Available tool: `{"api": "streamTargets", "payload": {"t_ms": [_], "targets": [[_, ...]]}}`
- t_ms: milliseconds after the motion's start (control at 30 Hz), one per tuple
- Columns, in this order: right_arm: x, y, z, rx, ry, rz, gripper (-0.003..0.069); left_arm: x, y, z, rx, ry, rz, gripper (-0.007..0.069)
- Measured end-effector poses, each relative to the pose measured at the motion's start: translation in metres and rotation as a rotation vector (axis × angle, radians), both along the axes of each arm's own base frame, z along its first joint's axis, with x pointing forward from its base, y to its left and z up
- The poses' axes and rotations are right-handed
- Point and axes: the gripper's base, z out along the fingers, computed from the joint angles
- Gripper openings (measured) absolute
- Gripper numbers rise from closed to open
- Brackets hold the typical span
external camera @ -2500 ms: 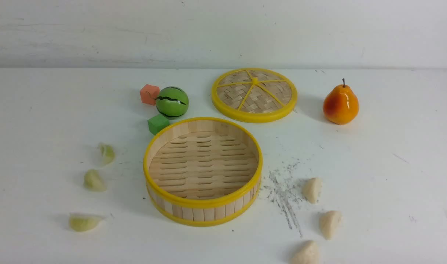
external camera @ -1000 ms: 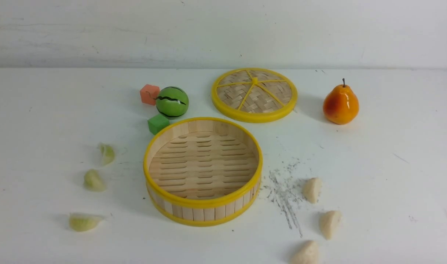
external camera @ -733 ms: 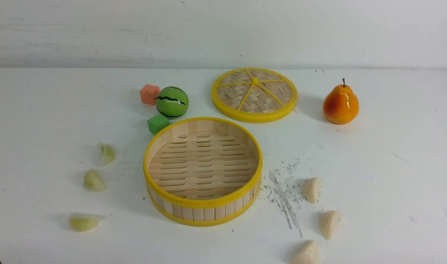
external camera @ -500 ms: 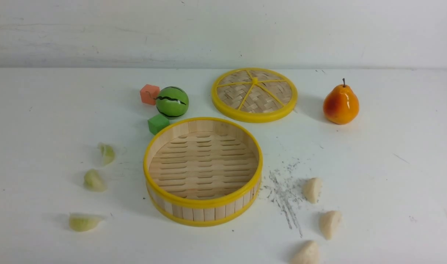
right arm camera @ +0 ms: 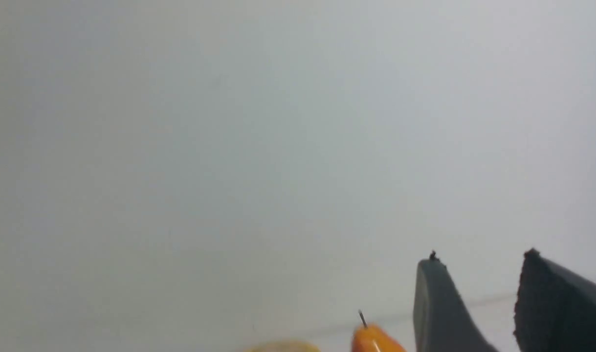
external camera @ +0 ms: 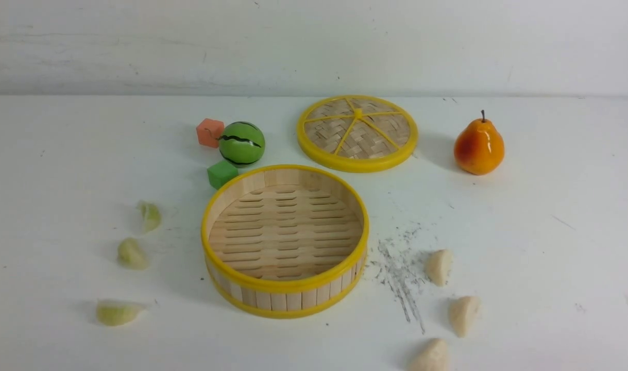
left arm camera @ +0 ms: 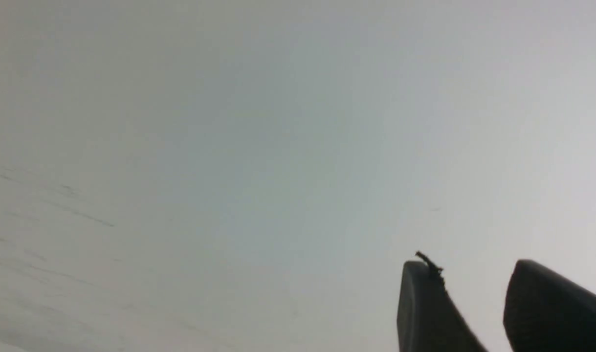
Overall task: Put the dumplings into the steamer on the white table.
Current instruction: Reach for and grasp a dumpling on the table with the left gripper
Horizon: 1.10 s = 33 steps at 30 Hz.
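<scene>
Left gripper (left arm camera: 469, 266) and right gripper (right arm camera: 481, 259): jaws part-open, nothing between them. The pear (right arm camera: 373, 340) lies ahead of the right gripper. The steamer (external camera: 285, 286) sits on the table (external camera: 550, 232), apart from both grippers, with green dumplings (external camera: 132, 253) to its left and cream dumplings (external camera: 463, 314) to its right. None is gripped.

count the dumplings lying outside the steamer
6. Three green dumplings left of the steamer, far to near; three cream-white dumplings right of it, the nearest partly cut off by the frame. None looks hidden.
</scene>
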Motion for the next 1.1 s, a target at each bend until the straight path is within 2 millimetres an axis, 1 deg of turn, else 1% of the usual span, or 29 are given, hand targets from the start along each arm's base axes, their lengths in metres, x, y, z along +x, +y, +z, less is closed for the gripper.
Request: {"api": "streamTargets", "payload": {"t_ms": [67, 133, 200, 233, 300, 333, 400, 433, 500, 533, 567, 600, 633, 667, 700, 733, 800, 833, 867, 900, 967, 1033, 1067, 1100], "targets": [[-0.003, -0.002, 0.006, 0.073, -0.077, 0.007, 0.0240, -0.001, 0.000, 0.002, -0.086, -0.013, -0.057, 0.0237], [-0.005, -0.004, 0.010, 0.113, -0.127, 0.014, 0.0237, -0.002, 0.000, 0.007, -0.129, -0.012, -0.086, 0.0233], [-0.007, -0.004, 0.018, 0.128, -0.152, 0.021, 0.0211, -0.004, -0.001, 0.022, -0.138, 0.004, -0.101, 0.0202], [-0.007, -0.004, 0.023, 0.126, -0.158, 0.022, 0.0192, -0.006, -0.001, 0.034, -0.134, 0.007, -0.103, 0.0174], [-0.007, -0.003, 0.041, 0.115, -0.163, 0.028, 0.0120, -0.007, -0.001, 0.061, -0.113, 0.050, -0.092, 0.0101], [-0.005, -0.002, 0.051, 0.107, -0.156, 0.031, 0.0074, -0.006, -0.001, 0.071, -0.097, 0.078, -0.082, 0.0069], [0.001, 0.000, 0.075, 0.074, -0.111, 0.034, -0.0006, 0.006, -0.002, 0.095, -0.054, 0.184, -0.050, -0.0015], [0.002, 0.000, 0.084, 0.069, -0.110, 0.035, -0.0013, 0.015, -0.002, 0.100, -0.038, 0.221, -0.041, -0.0014], [0.014, 0.003, 0.095, 0.032, -0.024, 0.040, -0.0014, 0.033, -0.003, 0.106, -0.011, 0.294, -0.026, -0.0015], [0.021, 0.005, 0.099, 0.010, 0.031, 0.044, -0.0012, 0.044, -0.003, 0.105, -0.004, 0.340, -0.024, -0.0015], [0.029, 0.007, 0.100, -0.021, 0.102, 0.050, -0.0010, 0.059, -0.004, 0.100, -0.006, 0.408, -0.023, -0.0015], [0.031, 0.007, 0.098, -0.026, 0.119, 0.052, -0.0010, 0.061, -0.004, 0.099, -0.004, 0.420, -0.023, -0.0015], [0.045, 0.011, 0.093, -0.073, 0.248, 0.067, -0.0008, 0.078, -0.004, 0.091, -0.025, 0.517, -0.024, -0.0015], [0.054, 0.013, 0.087, -0.094, 0.342, 0.083, -0.0006, 0.088, -0.004, 0.083, -0.042, 0.599, -0.020, -0.0015], [0.060, 0.015, 0.082, -0.102, 0.410, 0.096, -0.0005, 0.096, -0.004, 0.076, -0.069, 0.671, -0.017, -0.0015], [0.068, 0.018, 0.070, -0.108, 0.564, 0.133, -0.0005, 0.106, -0.003, 0.065, -0.105, 0.786, -0.006, -0.0015], [0.078, 0.023, 0.054, -0.096, 0.763, 0.187, -0.0005, 0.119, -0.002, 0.049, -0.172, 0.963, 0.016, -0.0015], [0.081, 0.026, 0.045, -0.090, 0.883, 0.221, -0.0005, 0.125, -0.002, 0.040, -0.197, 1.060, 0.029, -0.0015], [0.081, 0.027, 0.042, -0.089, 0.924, 0.236, -0.0005, 0.126, -0.002, 0.038, -0.200, 1.081, 0.033, -0.0015], [0.084, 0.031, 0.030, -0.100, 1.074, 0.283, -0.0004, 0.134, -0.002, 0.026, -0.218, 1.221, 0.050, -0.0015], [0.087, 0.035, 0.015, -0.141, 1.234, 0.344, -0.0003, 0.145, -0.004, 0.014, -0.206, 1.364, 0.054, -0.0015], [0.090, 0.038, 0.005, -0.191, 1.323, 0.401, -0.0003, 0.153, -0.007, 0.008, -0.194, 1.444, 0.037, -0.0015], [0.092, 0.040, 0.002, -0.212, 1.341, 0.433, -0.0001, 0.160, -0.009, 0.001, -0.176, 1.514, 0.021, -0.0015], [0.093, 0.041, 0.001, -0.216, 1.346, 0.443, -0.0001, 0.162, -0.010, 0.001, -0.183, 1.520, 0.015, -0.0015]]}}
